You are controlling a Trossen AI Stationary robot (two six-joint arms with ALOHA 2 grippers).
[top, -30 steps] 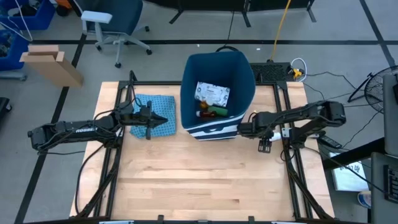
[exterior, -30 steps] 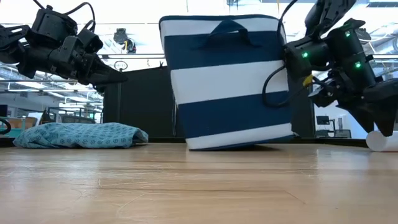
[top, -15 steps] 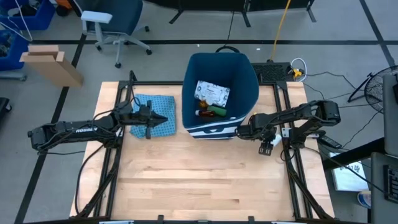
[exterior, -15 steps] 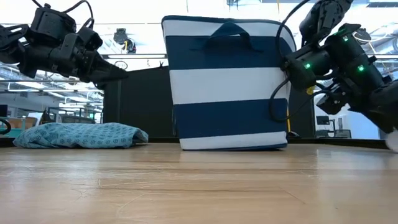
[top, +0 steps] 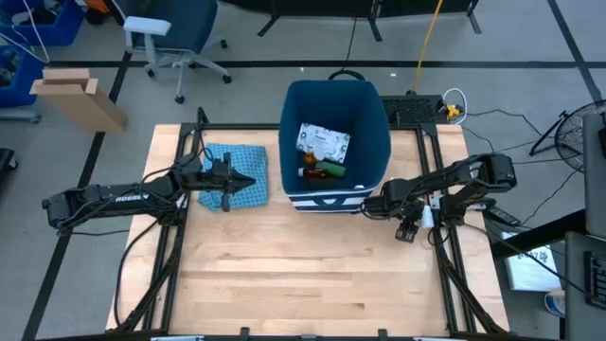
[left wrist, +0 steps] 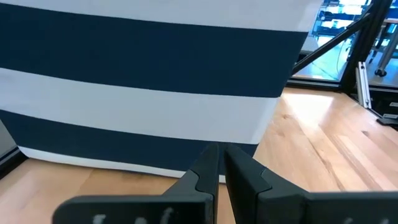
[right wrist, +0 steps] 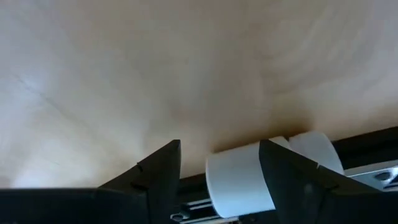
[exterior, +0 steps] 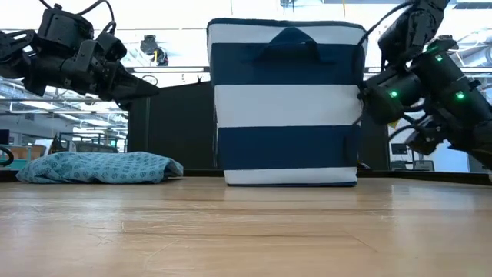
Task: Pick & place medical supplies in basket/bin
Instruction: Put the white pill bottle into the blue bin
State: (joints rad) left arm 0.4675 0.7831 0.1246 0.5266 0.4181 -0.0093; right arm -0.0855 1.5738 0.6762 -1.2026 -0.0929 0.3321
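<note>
The dark-blue bin [top: 289, 133] stands upright at the table's far middle, its white-striped side [exterior: 284, 100] toward the near edge. Inside lie a white packet with dark print [top: 325, 142], a green cylinder [top: 334, 169] and a dark bottle [top: 310, 172]. My left gripper [top: 250, 182] is shut and hangs in the air over the light blue cloth [top: 239, 159], left of the bin. My right gripper [top: 407, 225] is open, low at the table right of the bin's near corner. Its fingers stand at one end of a white roll [right wrist: 249, 180]. My right gripper comes at the white roll's end [right wrist: 236, 171] from above, slanting, one open finger over the roll, the other off its end. The roll lies on the table against the dark frame rail. One finger [right wrist: 292, 174] covers part of the roll, and I cannot tell whether it touches it.
Black frame rails [top: 437, 237] run along the table's left and right sides. The cloth [exterior: 100, 167] lies bunched at the far left. The near half of the wooden table [top: 303, 275] is bare wood. Cables and a fan lie off the table's right side.
The bin was tipped, with one bottom edge raised. It has settled flat and upright, a little farther toward the table's right. My right gripper has drawn away from the bin's near right corner, moving right and toward the near edge, down to the white roll.
</note>
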